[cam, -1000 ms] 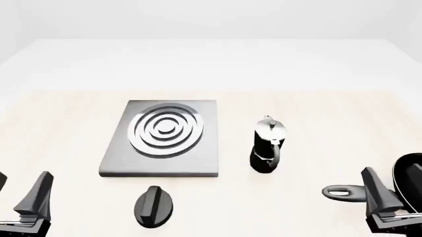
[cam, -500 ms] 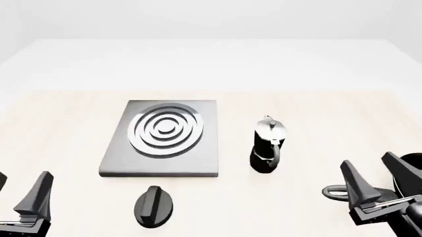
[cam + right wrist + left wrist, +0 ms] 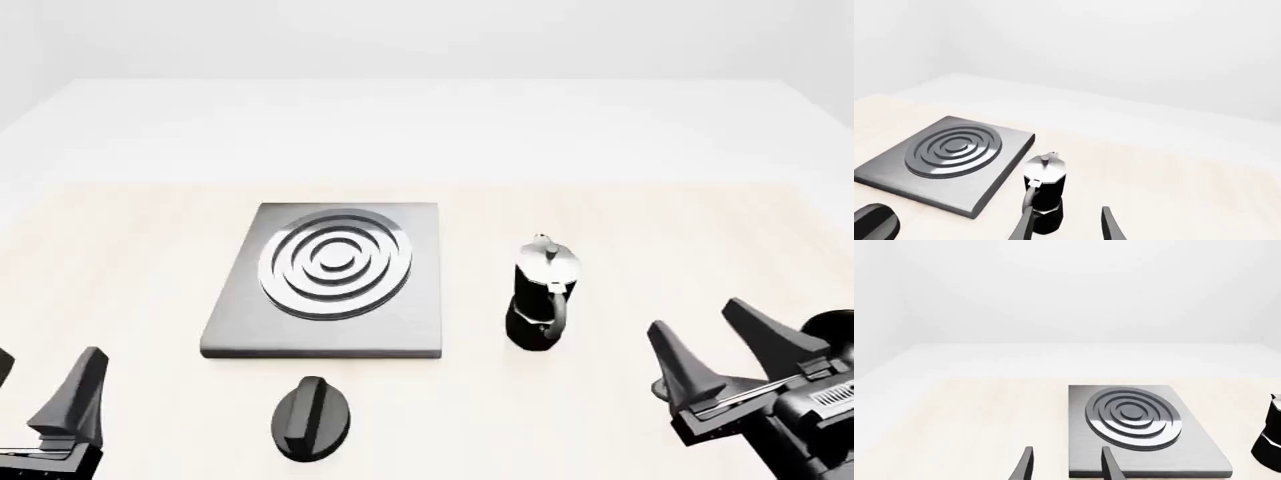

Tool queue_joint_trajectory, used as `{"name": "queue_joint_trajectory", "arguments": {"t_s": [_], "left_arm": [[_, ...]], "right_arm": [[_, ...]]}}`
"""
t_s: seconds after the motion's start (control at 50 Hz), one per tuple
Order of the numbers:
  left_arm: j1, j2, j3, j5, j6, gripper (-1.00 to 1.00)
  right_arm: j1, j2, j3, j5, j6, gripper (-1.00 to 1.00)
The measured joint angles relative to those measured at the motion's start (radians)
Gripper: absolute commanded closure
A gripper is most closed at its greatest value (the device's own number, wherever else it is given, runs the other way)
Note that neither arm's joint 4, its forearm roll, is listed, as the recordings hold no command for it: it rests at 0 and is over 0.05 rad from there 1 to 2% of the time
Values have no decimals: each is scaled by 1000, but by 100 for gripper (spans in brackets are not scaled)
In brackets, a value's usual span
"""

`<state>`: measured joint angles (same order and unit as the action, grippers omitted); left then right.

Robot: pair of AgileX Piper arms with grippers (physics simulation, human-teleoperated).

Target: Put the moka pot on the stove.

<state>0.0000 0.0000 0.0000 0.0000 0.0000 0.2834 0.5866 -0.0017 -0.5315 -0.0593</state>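
Right pincer swung left toward the moka pot since earlier; spread wide, holding nothing; left pincer unmoved, spread, empty.

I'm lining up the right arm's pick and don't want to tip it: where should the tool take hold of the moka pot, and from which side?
Probably the narrow waist of the moka pot, approached from the near right, where the open right tool sits. The pot stands upright with its curved handle facing the arms, so the fingers should straddle the faceted body either side of it.
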Motion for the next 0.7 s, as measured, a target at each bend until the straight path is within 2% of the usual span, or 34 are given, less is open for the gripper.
{"name": "queue_joint_trajectory", "arguments": {"t_s": [0.7], "left_arm": [[0,0,0,0,0,-100]], "right_arm": [[70,407,-1,-365,38,-100]]}}
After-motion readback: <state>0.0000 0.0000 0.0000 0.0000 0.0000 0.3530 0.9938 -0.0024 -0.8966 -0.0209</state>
